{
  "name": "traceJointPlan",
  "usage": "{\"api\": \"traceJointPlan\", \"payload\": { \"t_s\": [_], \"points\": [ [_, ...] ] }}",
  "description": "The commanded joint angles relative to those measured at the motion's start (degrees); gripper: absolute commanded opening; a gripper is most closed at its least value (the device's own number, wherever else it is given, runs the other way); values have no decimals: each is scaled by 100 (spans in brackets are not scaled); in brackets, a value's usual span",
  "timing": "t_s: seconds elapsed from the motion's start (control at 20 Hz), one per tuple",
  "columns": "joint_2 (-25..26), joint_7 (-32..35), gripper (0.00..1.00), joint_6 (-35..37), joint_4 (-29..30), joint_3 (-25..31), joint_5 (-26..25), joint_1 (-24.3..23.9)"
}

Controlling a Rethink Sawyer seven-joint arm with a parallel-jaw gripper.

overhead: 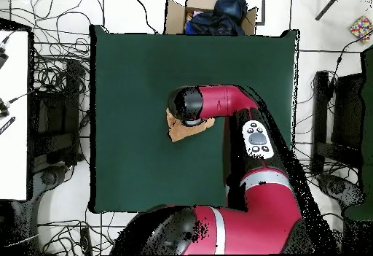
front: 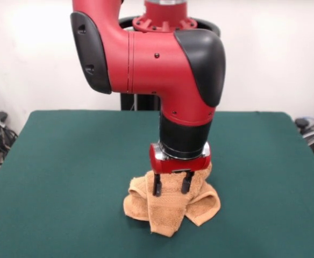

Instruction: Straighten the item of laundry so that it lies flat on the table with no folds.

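Note:
The orange-tan washcloth [front: 171, 210] lies crumpled in a heap with several folds, near the front middle of the green table [front: 65, 161]. My gripper [front: 172, 189] points straight down right over the heap. Its two black fingers [front: 157, 185] stand apart, open, with their tips at the top of the cloth. In the overhead view the arm's wrist covers most of the washcloth [overhead: 176, 132]; only its edges stick out on the green table [overhead: 131, 85], and the gripper itself is hidden there. No white tag shows.
A cardboard box [overhead: 175, 14] with dark blue clothes stands just beyond the table's far edge in the overhead view. Cables lie on the floor at the left [overhead: 51, 78]. A white desk [overhead: 13, 114] is at the far left.

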Motion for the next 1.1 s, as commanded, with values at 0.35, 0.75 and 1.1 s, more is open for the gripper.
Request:
{"api": "traceJointPlan", "payload": {
  "t_s": [0.35,0.75,1.1],
  "points": [
    [156,85,100,-376,246,364,-84,-88],
    [183,145,0,-634,294,395,-88,-76],
    [243,185,0,-511,257,346,-35,-18]
  ]
}}
